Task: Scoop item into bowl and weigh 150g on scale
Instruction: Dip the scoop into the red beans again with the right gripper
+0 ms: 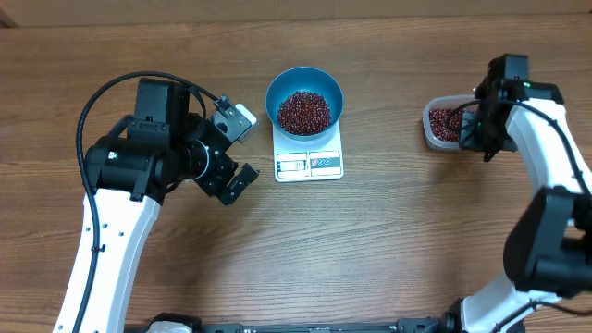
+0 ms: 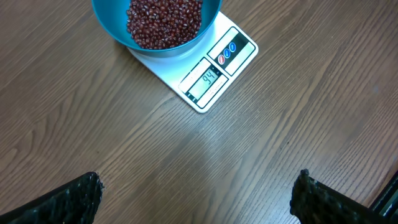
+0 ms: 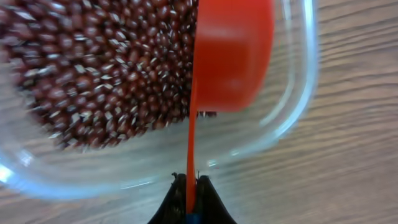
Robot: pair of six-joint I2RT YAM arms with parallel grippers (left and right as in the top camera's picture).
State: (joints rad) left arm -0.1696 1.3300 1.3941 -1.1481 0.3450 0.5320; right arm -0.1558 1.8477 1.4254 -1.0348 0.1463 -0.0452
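Note:
The blue bowl stands on the white scale and holds a heap of red-brown beans. In the left wrist view the bowl, its beans and the scale lie ahead, with the display reading 94. My left gripper hovers left of the scale, open and empty. My right gripper is shut on the thin handle of a red scoop. The scoop sits inside a clear tub beside more beans.
The clear plastic tub stands at the right, under my right gripper. Bare wooden tabletop lies between the scale and the tub and across the front.

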